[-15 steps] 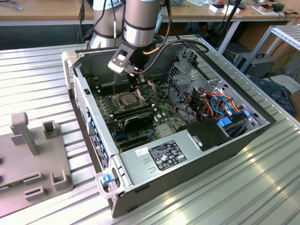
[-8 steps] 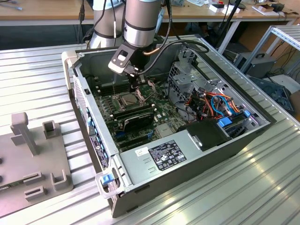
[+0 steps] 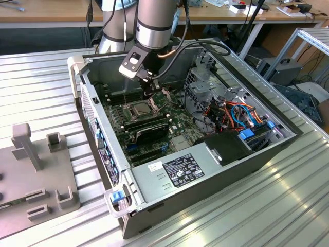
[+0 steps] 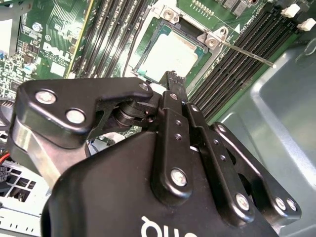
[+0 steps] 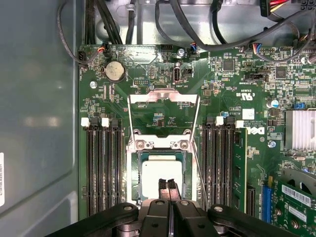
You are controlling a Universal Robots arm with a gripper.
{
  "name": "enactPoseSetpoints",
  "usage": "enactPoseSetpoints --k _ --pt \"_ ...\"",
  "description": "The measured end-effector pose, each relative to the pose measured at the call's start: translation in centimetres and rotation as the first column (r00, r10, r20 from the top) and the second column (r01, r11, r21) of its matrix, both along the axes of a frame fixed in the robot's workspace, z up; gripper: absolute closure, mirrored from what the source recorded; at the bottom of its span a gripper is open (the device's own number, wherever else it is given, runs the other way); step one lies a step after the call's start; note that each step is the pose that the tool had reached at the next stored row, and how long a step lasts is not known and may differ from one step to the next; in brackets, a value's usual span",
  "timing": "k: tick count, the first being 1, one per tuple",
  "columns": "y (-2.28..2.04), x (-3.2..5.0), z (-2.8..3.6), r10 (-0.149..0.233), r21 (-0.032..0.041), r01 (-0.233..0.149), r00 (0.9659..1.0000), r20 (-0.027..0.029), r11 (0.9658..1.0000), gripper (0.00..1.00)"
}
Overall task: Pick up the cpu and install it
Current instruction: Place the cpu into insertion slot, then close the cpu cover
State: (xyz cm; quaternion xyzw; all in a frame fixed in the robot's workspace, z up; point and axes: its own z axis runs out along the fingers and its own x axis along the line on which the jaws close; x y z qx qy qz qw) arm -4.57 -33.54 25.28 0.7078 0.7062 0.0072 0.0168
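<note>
The cpu [image 5: 159, 169] is a small silver-grey square lying flat in the motherboard's socket [image 5: 134, 170], and it also shows in the second wrist view as the cpu [image 4: 170, 53]. The socket's hinged metal frame [image 5: 163, 97] is swung open, raised at an angle above the board. My gripper [image 5: 167, 189] hangs just above the near edge of the chip, its two black fingers pressed together with nothing between them. In the exterior view the gripper [image 3: 149, 95] reaches down into the open computer case [image 3: 169, 177] over the socket area [image 3: 139, 108].
Memory slots [image 5: 103, 168] run along both sides of the socket. The thin socket lever [image 4: 247, 52] sticks out beside it. A long black card [image 3: 146, 128] lies close in front of the socket. Cables [image 3: 234, 113] and a drive cage [image 3: 200, 87] crowd the exterior view's right. The case wall [image 5: 39, 108] stands close by.
</note>
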Motion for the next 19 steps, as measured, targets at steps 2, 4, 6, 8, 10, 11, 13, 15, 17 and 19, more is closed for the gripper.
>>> enactPoseSetpoints --k 2,4,6,8,10,11,13,15,17,19 --pt "0.00 0.00 0.14 0.000 -0.0001 0.000 1.0000 0.0000 1.0000 0.89" --pt "0.00 0.00 0.15 0.000 0.0002 0.000 1.0000 0.0001 1.0000 0.89" --pt "0.00 0.00 0.29 0.000 -0.0001 0.000 1.0000 0.0000 1.0000 0.89" --pt "0.00 0.00 0.29 0.000 -0.0001 0.000 1.0000 -0.0001 1.0000 0.89" --pt "0.00 0.00 0.31 0.000 0.0000 0.000 1.0000 0.0000 1.0000 0.89" --pt "0.00 0.00 0.32 0.000 -0.0001 0.000 1.0000 -0.0001 1.0000 0.89" --pt "0.00 0.00 0.33 0.000 -0.0001 0.000 1.0000 0.0000 1.0000 0.89" --pt "0.00 0.00 0.34 0.000 -0.0001 0.000 1.0000 -0.0001 1.0000 0.89" --pt "-0.01 0.00 0.43 0.000 -0.0005 0.000 1.0000 -0.0003 1.0000 0.89" --pt "0.00 0.00 0.77 0.000 0.0004 0.000 1.0000 -0.0001 1.0000 0.89"
